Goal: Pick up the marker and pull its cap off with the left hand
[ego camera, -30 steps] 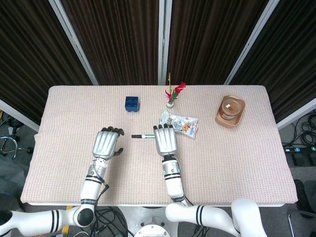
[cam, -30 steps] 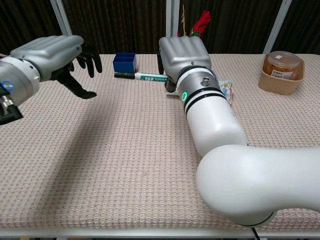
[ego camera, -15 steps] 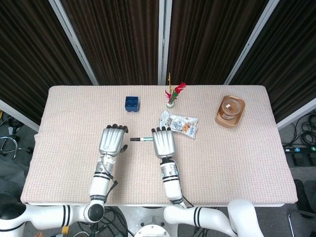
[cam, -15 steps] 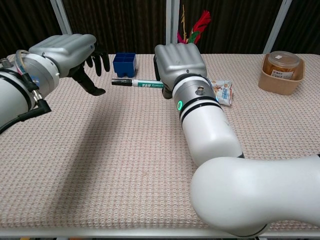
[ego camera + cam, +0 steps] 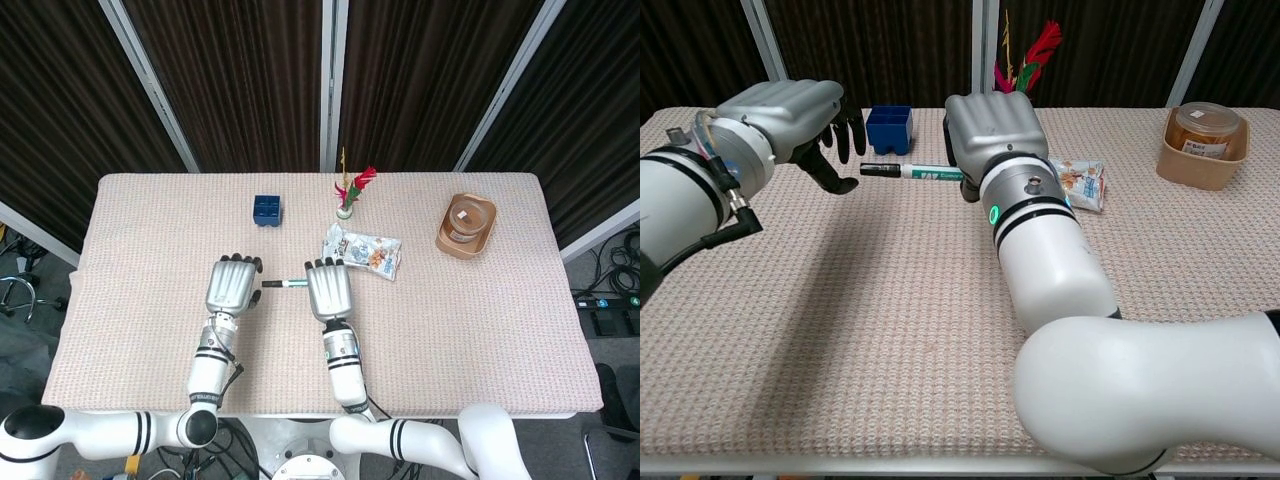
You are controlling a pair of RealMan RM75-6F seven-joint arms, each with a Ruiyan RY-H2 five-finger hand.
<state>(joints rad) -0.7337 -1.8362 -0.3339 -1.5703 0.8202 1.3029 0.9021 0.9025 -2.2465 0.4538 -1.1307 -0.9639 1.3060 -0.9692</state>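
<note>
My right hand (image 5: 328, 289) (image 5: 992, 126) grips a white and green marker (image 5: 285, 285) (image 5: 910, 172), held level above the table with its black cap pointing left. The left hand (image 5: 232, 284) (image 5: 792, 117) hovers just left of the cap, its dark fingers (image 5: 847, 131) spread and curved. A small gap separates the thumb tip from the cap end. Nothing is in the left hand.
A blue box (image 5: 266, 210) (image 5: 889, 127) stands behind the marker. A snack packet (image 5: 366, 251) (image 5: 1083, 185) lies right of my right hand. A small vase with red feathers (image 5: 346, 199) and a brown tray holding a jar (image 5: 467, 225) (image 5: 1206, 143) sit further back and right.
Both hands have drawn closer together. The left hand moved right toward the cap, and the right hand shifted slightly left with the marker.
</note>
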